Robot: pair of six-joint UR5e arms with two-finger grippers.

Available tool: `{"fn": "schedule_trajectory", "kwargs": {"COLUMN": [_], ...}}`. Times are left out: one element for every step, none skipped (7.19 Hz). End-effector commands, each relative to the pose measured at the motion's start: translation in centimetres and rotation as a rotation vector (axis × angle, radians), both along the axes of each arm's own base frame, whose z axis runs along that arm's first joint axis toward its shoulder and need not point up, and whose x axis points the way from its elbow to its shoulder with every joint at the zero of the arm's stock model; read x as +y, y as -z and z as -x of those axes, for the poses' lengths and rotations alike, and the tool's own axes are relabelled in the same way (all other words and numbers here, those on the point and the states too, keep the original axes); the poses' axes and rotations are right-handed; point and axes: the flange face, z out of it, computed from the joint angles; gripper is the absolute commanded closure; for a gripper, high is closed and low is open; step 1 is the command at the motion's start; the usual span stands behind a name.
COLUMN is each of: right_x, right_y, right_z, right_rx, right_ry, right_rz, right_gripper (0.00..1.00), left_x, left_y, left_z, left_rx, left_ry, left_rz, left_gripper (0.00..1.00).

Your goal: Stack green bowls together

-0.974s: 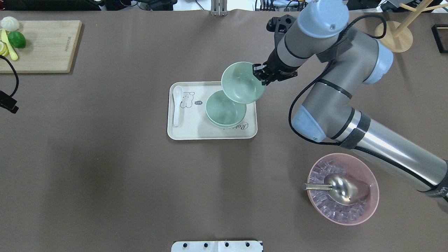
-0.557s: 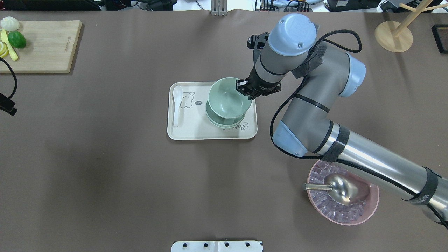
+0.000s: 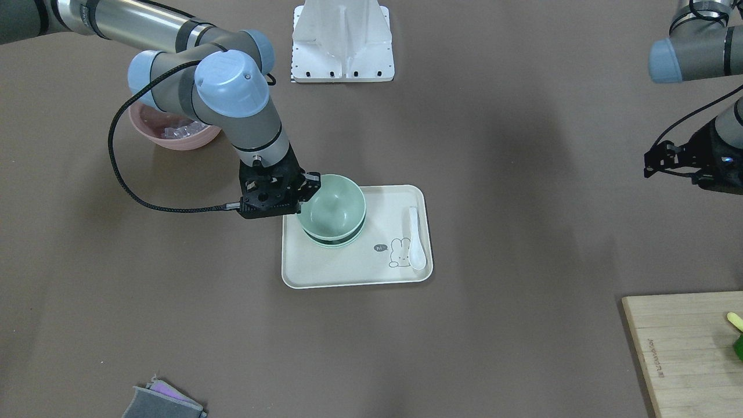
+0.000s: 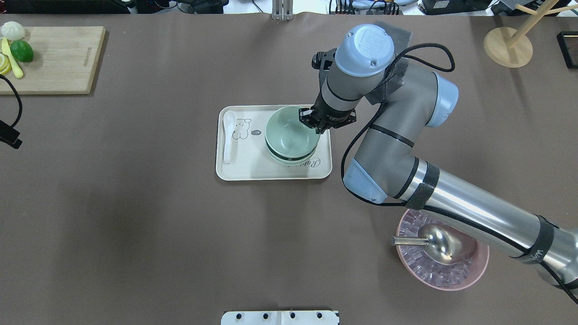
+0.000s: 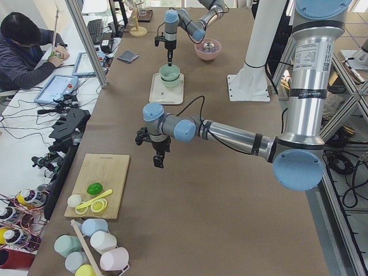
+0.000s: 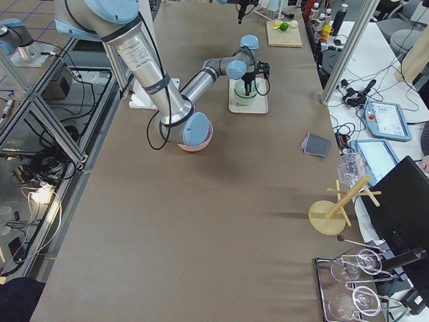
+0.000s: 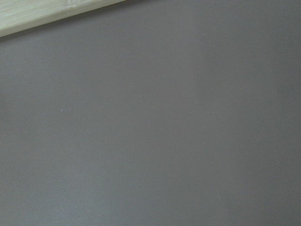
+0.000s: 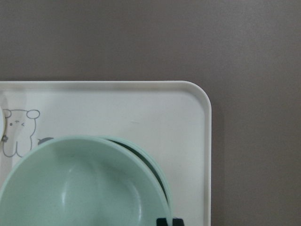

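My right gripper is shut on the right rim of a pale green bowl. It holds the bowl level, directly over two more green bowls nested on the cream tray. A dark gap shows between the held bowl and the stack, so I cannot tell if it rests on it. In the front view the gripper is on the held bowl. The right wrist view shows the held bowl over a lower bowl's rim. My left gripper hangs far away over bare table; I cannot tell whether it is open or shut.
A white spoon lies at the tray's left side. A pink bowl with ice and a metal scoop stands at the front right under my right arm. A wooden board with fruit is at the far left; a wooden stand is at the far right.
My right gripper has carried the green bowl left and down, from above the tray's back right corner to right over the nested bowls.
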Motion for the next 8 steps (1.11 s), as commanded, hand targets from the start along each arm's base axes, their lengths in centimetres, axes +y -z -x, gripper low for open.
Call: {"fn": "schedule_trajectory", "kwargs": {"right_x": [-0.1,-0.4,-0.5,-0.3,-0.1,0.2,0.3,0.4], "right_y": [-0.3,-0.5,-0.5,-0.6,-0.6,-0.6,-0.6,-0.7], "right_z": [0.3,0.6,1.0,1.2,1.4,1.7,1.8,1.9], "right_rx": [0.004,0.010,0.014,0.015,0.014,0.014,0.013,0.014], "right_ry": [0.003,0.003,0.006,0.009,0.012,0.017,0.020,0.022], "right_rz": [0.004,0.009,0.012,0.013,0.013,0.013,0.012,0.013], "right_gripper": [1.00,1.00,1.00,1.00,1.00,1.00,1.00,1.00], "left_x": [0.0,0.3,0.3,0.3,0.3,0.3,0.3,0.3], "left_y": [-0.1,-0.1,-0.1,-0.1,-0.1,-0.1,-0.1,-0.1], "left_z": [0.1,0.2,0.2,0.2,0.2,0.2,0.2,0.2], "left_rx": [0.000,0.000,0.000,0.000,0.000,0.000,0.000,0.000], "left_ry": [0.001,0.001,0.001,0.001,0.001,0.001,0.001,0.001], "left_rz": [0.001,0.001,0.001,0.001,0.001,0.001,0.000,0.001], "left_gripper": [0.01,0.01,0.01,0.01,0.01,0.01,0.01,0.01]}}
